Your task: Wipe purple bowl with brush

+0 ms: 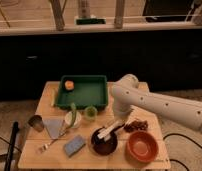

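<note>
A pale wooden table [39, 105] carries everything. A green tray [84, 95] sits at the back edge, near the middle. By the left edge stands a small metal cup [36, 122], with a grey cloth [54, 128] just beside it. A fork [47, 146] and a blue-grey sponge [74, 146] lie toward the front-left corner. A pale green cup [90, 113] stands mid-table. The purple bowl [103, 144] sits at the front edge, and the orange-red bowl [142, 146] is by the front-right corner. The gripper [118, 124] hangs just above the purple bowl's far rim.
</note>
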### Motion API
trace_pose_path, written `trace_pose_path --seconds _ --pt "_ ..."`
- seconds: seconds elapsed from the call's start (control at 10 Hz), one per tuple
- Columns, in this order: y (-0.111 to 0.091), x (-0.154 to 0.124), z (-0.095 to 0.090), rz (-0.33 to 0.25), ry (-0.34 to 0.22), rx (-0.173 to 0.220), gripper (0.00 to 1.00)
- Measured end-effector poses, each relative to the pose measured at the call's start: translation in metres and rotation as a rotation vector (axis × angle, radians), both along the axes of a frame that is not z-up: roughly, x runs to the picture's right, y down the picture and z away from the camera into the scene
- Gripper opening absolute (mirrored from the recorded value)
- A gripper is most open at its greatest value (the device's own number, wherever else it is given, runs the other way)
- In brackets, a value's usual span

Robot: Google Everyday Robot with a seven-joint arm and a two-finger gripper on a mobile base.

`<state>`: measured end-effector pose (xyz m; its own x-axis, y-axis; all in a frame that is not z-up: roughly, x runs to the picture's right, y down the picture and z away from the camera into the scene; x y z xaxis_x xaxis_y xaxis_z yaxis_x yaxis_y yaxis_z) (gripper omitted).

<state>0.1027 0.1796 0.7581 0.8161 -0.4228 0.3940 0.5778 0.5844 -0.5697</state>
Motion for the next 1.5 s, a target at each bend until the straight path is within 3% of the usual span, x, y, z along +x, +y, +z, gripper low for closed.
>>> trace_pose_path --seconds 0.2,0.4,0.8,1.1,1.5 --pt "0.013 -0.023 -0.002 -0.044 -0.052 -0.032 0.0" --pt "0.027 -0.024 -0.015 -0.05 -0.066 -0.041 0.0" --pt "0.033 0.024 -0.027 0.013 -0.016 -0.037 0.0" --pt "0.018 0.045 -0.019 0.055 0.032 -0.008 0.0" --pt "-0.006 0.021 -0.001 0.012 0.021 0.001 0.0"
